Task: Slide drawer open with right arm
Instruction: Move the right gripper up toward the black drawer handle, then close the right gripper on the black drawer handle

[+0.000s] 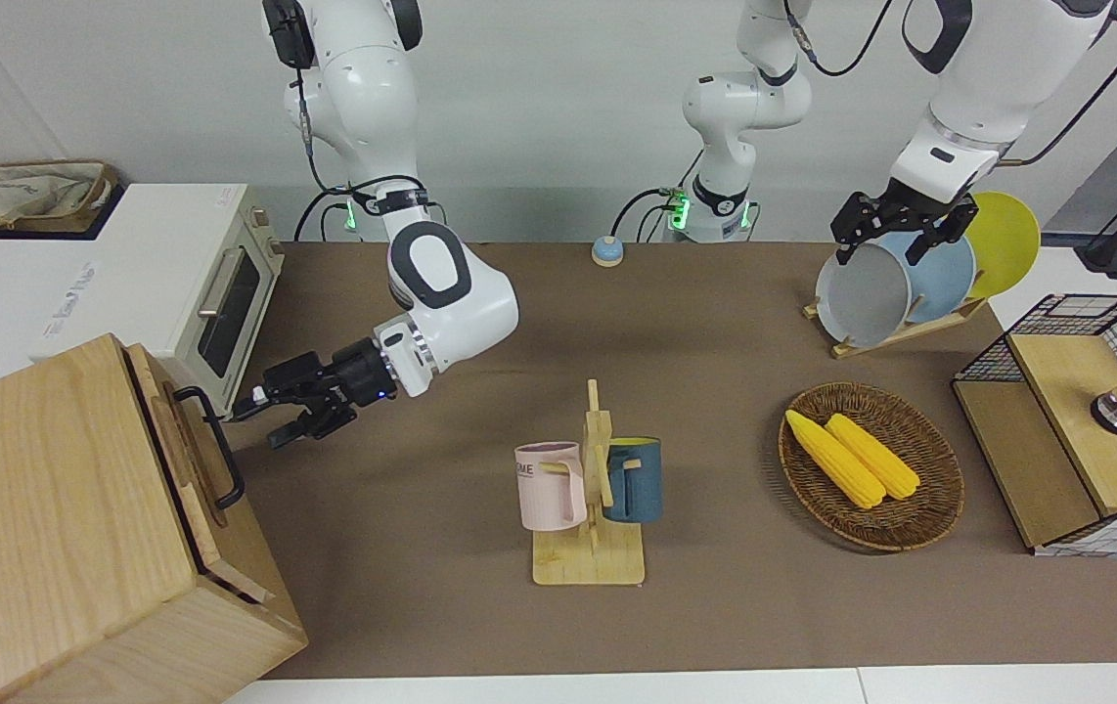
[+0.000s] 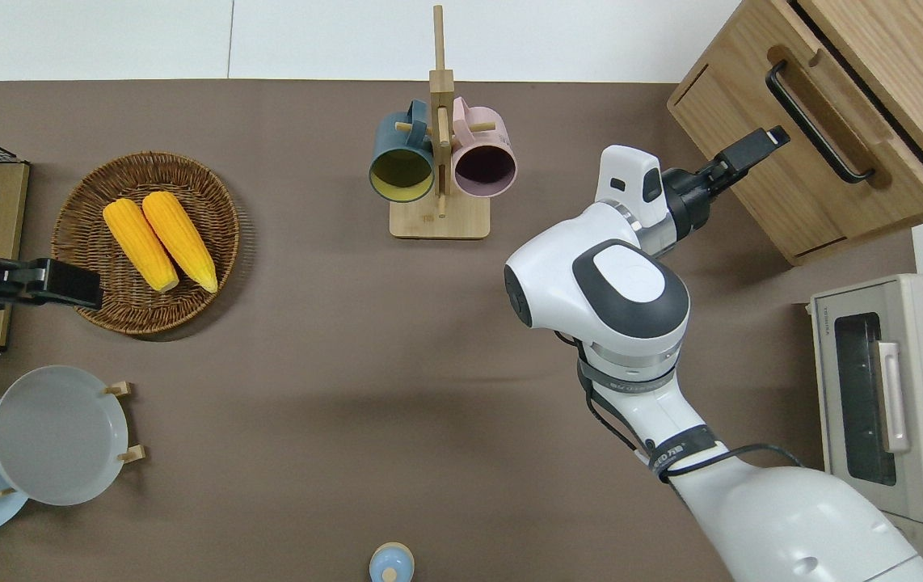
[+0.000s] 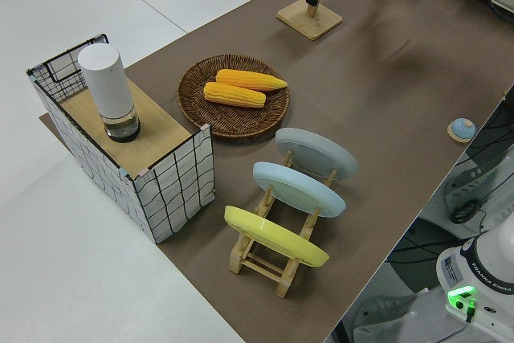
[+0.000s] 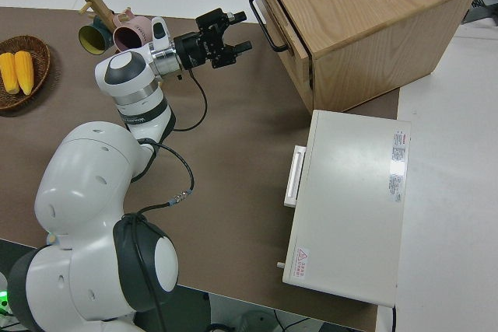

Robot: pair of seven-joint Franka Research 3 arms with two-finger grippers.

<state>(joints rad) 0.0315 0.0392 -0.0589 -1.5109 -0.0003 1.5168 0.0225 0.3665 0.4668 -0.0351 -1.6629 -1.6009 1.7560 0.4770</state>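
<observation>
A: What does the drawer [image 1: 189, 455] look like, and where is it?

B: It is a wide, shallow front of pale wood with a black loop handle [image 2: 815, 121] over a scooped recess. It sits near the top of a big wooden box [image 1: 60, 528] at the right arm's end of the table, at the end far from the robots, and it looks pushed in or very nearly so. The box stands at an angle to the table edge. A white toaster oven [image 2: 898, 420] stands beside it, nearer to the robots.

A: And the right arm [image 2: 631, 299]?

B: It stretches low across the brown table [image 1: 715, 606] toward the drawer front, forearm nearly level, wrist pointing at the box. The right gripper [image 1: 265, 418] is close to the handle without touching it; seen from above, its tip lies over the box's front face.

A: Is it grasping anything?

B: No. Its fingers [image 4: 240, 48] are spread apart and hold nothing.

A: The left gripper [image 1: 896, 223]?

B: That arm is parked; its fingers are apart too.
</observation>
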